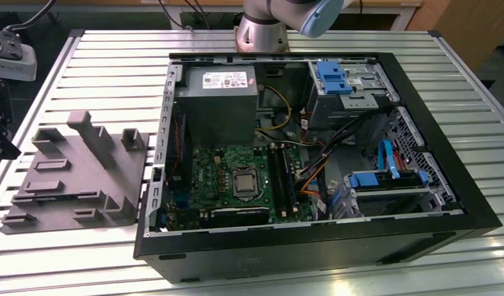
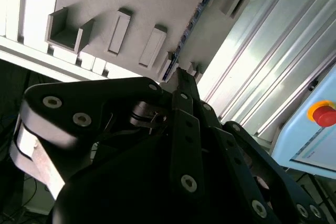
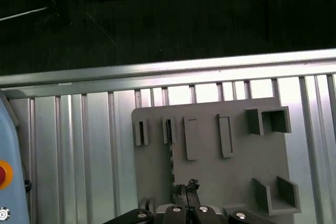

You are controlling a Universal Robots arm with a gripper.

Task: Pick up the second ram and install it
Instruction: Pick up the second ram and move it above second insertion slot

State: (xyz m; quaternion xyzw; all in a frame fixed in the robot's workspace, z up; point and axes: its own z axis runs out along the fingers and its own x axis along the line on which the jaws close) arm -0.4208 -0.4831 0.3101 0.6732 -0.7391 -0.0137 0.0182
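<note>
The desk [image 1: 95, 55] is silver metal. On the exterior view's left lies a grey holder [image 1: 79, 166]. In the second wrist view the second ram [image 2: 197, 11] stands on edge in a holder slot, my gripper [image 2: 182, 74] at one end. My gripper is shut, pinching nothing. I think the ram is light, stiff and easy to break, best pinched by its flat sides. Its chips and bottom edge are hidden. On the exterior view's right sits the computer case [image 1: 318, 246].
</note>
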